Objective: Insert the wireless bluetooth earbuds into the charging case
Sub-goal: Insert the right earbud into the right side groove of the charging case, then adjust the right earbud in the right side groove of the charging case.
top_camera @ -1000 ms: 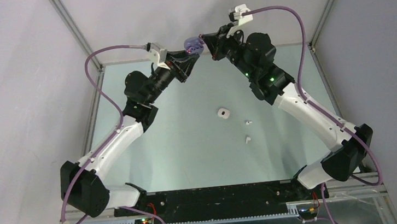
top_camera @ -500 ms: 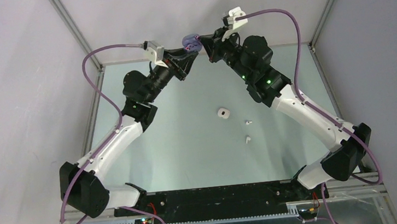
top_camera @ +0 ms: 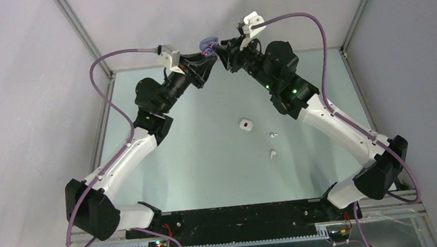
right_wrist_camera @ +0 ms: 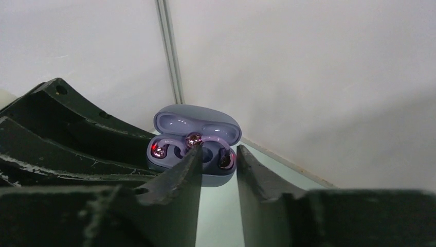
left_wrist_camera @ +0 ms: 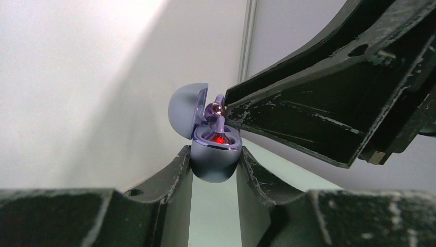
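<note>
While the left gripper [top_camera: 206,55] clamps the purple case [top_camera: 209,42] at the table's [top_camera: 207,155] 12 o'clock, its lid stands open.
The right gripper [right_wrist_camera: 216,154] meets it from 3 o'clock, jaws slightly parted and holding nothing; a purple earbud [right_wrist_camera: 194,139] sits in the case, just at 11 o'clock of the jaw gap. Two white earbuds [top_camera: 273,135] lie near centre.

purple case [left_wrist_camera: 213,164]: smooth plastic, soft gloss outside
left gripper fingers [left_wrist_camera: 172,180]: black matt plastic, scuffed, with pale scratches
table [top_camera: 207,155]: smooth top, faintly shiny
</note>
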Available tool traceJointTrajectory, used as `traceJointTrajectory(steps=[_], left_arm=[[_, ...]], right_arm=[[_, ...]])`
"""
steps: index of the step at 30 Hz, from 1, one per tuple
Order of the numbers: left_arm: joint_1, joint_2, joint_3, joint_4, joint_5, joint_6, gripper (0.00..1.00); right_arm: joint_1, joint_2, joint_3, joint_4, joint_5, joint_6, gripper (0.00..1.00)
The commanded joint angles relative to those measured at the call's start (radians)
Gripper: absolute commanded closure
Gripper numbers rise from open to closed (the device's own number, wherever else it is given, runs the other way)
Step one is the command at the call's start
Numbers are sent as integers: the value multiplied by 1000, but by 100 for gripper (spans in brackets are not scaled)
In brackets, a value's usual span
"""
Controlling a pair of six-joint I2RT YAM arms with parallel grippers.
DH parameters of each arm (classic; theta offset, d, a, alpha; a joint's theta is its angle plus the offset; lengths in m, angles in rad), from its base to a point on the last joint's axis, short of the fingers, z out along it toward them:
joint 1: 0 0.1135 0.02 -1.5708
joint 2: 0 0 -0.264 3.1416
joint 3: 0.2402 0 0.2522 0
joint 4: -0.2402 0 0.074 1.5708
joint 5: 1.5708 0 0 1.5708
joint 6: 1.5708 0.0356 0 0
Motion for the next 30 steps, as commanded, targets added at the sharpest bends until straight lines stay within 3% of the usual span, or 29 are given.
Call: traceJointTrajectory(steps=[1,7,11,15,18,23,30], left_arm=[[-3,-32,38,45,-27,4,100],[-2,-27,33,47,-26,4,100],[-2,-27,31,43,-11,17,100],[-1,-27,27,32,9,31,100],[-1,-28,24,25,21,44,100],[-2,-32,15,19,28,57,100],[-4,-34,16,13,37,63,100]], right_arm=[[-18,-27,47,-64,-87,-35,62],[-83,-51,90,-194,-177,0,55],[-142,-30,135,-239,-250,194,52],[-206,21,166,-235,-420,375,38],[-226,44,167,-195,-533,417,30],[-233,84,213,-179,-569,454,20],[-208,119,245,-169,-561,463,17]])
